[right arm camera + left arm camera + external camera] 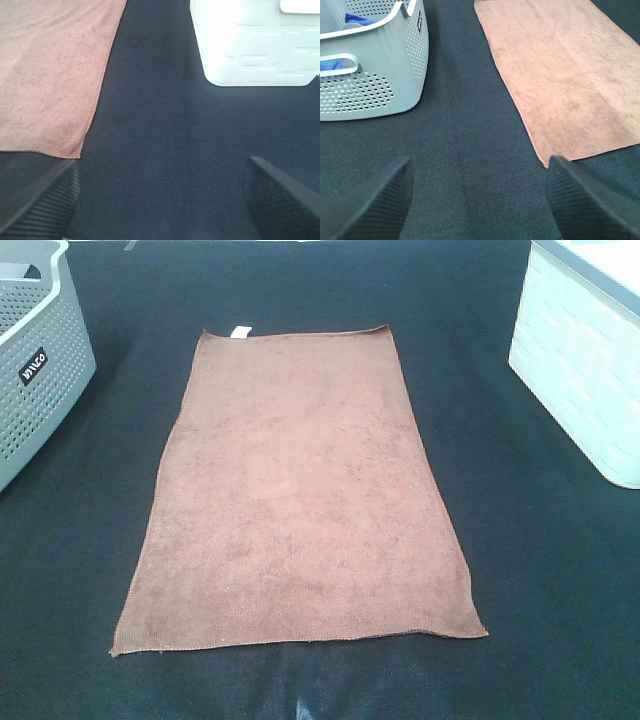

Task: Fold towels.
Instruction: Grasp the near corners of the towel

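**Towel flat, no fold made; both grippers spread and off the cloth**

Progress: The towel [300, 490] lies fully opened, in a single layer, in the middle of the dark bench [530, 570]. Its long axis runs away from the robot, and the white tag [239, 332] sits on the far short edge. All four edges show, with no crease and no doubled layer. I judge the task to be at its start: every fold is left to do, beginning with a grasp on the near short edge.

Surroundings: The grey perforated basket [40, 360] stands at far left and the white bin [590, 360] at far right. Both are well apart from the towel.

Grippers: Neither appears in the exterior high view.
- The left gripper [480, 202] is spread wide with nothing between its fingers, only bare bench below. The towel's near left corner [545, 161] lies just beyond its inner finger [585, 200]; I cannot tell whether they touch.
- The right gripper [160, 202] is likewise spread and empty. The near right corner [75, 154] sits just ahead of its inner finger [45, 205], and I can see no contact.

Each gripper is outboard of the towel, beside its own near corner.
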Available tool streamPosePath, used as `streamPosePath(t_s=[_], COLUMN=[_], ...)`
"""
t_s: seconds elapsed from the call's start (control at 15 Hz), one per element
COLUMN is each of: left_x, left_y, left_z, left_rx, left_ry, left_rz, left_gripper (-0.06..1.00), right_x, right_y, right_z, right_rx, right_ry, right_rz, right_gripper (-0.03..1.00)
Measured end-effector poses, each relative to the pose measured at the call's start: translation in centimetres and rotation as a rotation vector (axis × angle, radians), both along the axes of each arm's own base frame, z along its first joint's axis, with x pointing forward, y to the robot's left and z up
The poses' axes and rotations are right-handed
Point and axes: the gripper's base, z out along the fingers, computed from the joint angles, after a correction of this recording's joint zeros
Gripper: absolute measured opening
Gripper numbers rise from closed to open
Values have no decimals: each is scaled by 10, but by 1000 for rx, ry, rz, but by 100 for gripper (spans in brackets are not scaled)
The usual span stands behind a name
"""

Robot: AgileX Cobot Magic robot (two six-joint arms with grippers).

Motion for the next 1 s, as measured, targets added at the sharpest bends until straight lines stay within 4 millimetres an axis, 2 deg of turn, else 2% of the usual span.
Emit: streamPosePath(t_s=[1.0], left_x=[0], left_y=[0], left_z=[0], left_rx=[0], left_ry=[0], left_rz=[0], left_gripper=[71], right_x=[0], right_y=[0], right_z=[0], right_rx=[0], right_ry=[0], right_rz=[0], right_gripper=[83])
